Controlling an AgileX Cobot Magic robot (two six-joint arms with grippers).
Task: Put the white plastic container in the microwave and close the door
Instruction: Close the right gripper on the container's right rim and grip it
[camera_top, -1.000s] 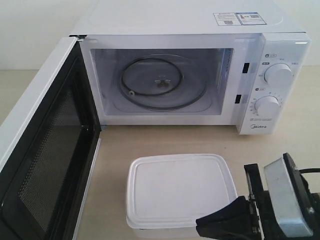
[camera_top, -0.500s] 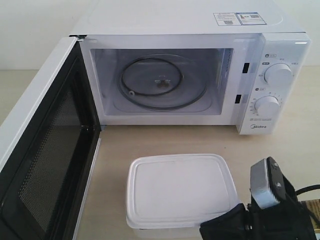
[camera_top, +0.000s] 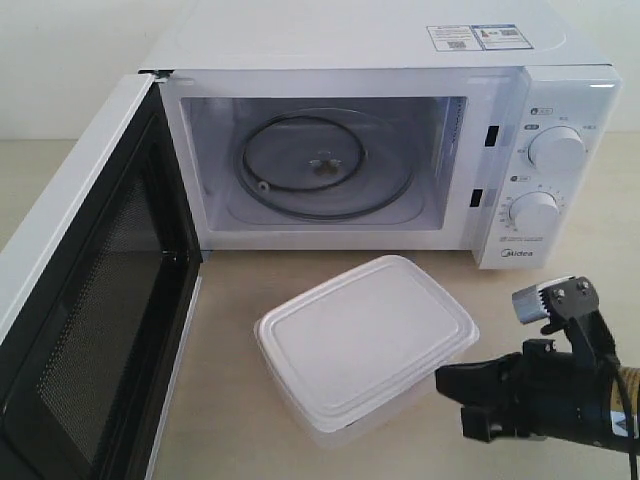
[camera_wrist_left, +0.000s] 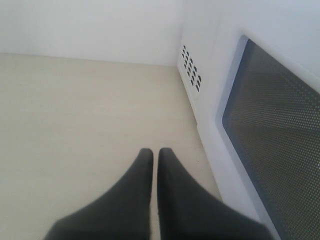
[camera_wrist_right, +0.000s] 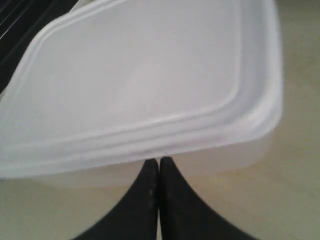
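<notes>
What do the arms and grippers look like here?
The left gripper and right gripper each have matte black fingers tapering to narrow tips. The right arm is black, topped by a silver-grey metal bracket, with a black cable trailing behind. A white label and a yellow-brown band show on it.

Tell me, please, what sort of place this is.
Probably a kitchen-like test bench: a microwave with its door open on a pale table, a white plastic container before it, a plain wall behind.

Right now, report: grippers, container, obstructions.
Left gripper shut, empty, beside door. Right gripper shut, tips against white plastic container. Container on table, outside microwave. Door open, nothing seen blocking cavity.
</notes>
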